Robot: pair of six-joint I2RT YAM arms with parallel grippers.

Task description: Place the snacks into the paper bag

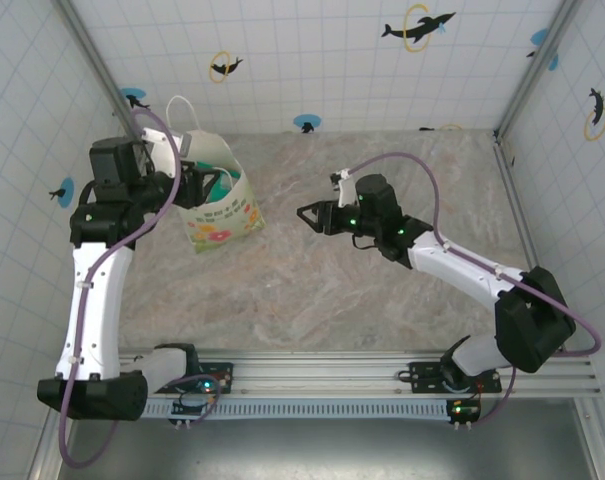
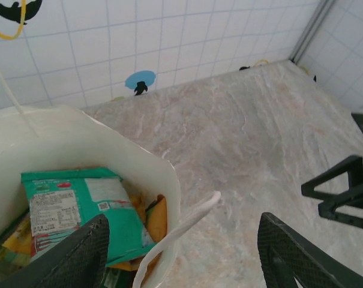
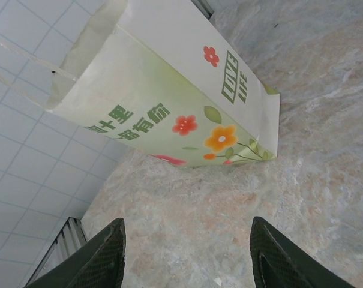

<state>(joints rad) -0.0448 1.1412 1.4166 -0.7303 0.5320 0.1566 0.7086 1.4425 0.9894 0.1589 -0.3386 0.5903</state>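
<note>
Left jaws and right jaws are wide and empty. The left jaws could hook the handle and tip the paper bag.

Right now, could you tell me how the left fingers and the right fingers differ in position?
The left fingers sit over the open mouth of the paper bag, above a teal snack packet inside; the right fingers hang over bare table, apart from the bag. The left fingers point mostly sideways across the bag's mouth; the right fingers face its flower-printed front. Both pairs are open and empty.
</note>
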